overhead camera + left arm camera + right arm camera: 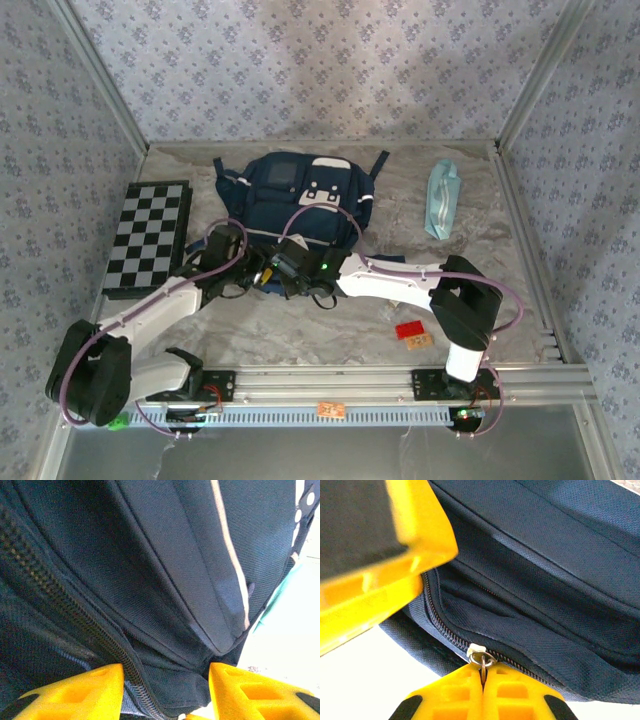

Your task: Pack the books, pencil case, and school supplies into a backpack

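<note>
While the backpack (295,200) lies on the surface (300,335), pencil case (441,198) well apart, the right gripper (482,675) is clenched on the zip pull (481,656). The left gripper (165,680) stands released astride the rim. Unzipping seems in hand; next, drag the pull along its track.

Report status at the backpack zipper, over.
Right gripper shut on zipper pull. Left gripper open, astride backpack edge. Pencil case unpacked, far right. No obstruction seen.
</note>
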Available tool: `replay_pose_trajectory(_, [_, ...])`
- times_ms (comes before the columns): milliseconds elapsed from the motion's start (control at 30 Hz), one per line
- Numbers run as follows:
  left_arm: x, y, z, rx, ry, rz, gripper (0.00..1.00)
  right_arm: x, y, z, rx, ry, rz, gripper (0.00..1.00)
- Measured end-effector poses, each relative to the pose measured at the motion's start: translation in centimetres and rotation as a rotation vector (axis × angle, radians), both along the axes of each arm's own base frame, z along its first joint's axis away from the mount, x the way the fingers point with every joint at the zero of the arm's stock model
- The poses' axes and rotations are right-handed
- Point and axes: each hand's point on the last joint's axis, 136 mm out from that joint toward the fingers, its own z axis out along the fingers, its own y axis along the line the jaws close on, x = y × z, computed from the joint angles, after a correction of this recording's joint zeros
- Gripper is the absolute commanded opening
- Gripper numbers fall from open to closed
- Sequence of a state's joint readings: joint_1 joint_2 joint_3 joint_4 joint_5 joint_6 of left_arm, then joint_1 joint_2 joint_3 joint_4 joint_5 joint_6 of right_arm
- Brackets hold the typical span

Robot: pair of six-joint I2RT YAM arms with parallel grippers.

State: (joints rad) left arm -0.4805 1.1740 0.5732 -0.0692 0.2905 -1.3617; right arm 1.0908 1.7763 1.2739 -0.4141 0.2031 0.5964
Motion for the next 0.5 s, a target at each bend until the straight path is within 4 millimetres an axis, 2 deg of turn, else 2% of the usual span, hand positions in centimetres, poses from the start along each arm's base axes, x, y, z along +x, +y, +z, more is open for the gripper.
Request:
replay_pose_trajectory(300, [-0.4,-0.2,-0.4,0.001,0.040,0.045,0.49,0.0,0.0,0.0,0.005,0.002,-0.007,0.00])
replay_pose_trajectory(500, [-0.8,-0.3,-1.2,0.006,0.086,0.070,0.54,0.0,0.1,0.0,0.007,0.004,-0.006,0.00])
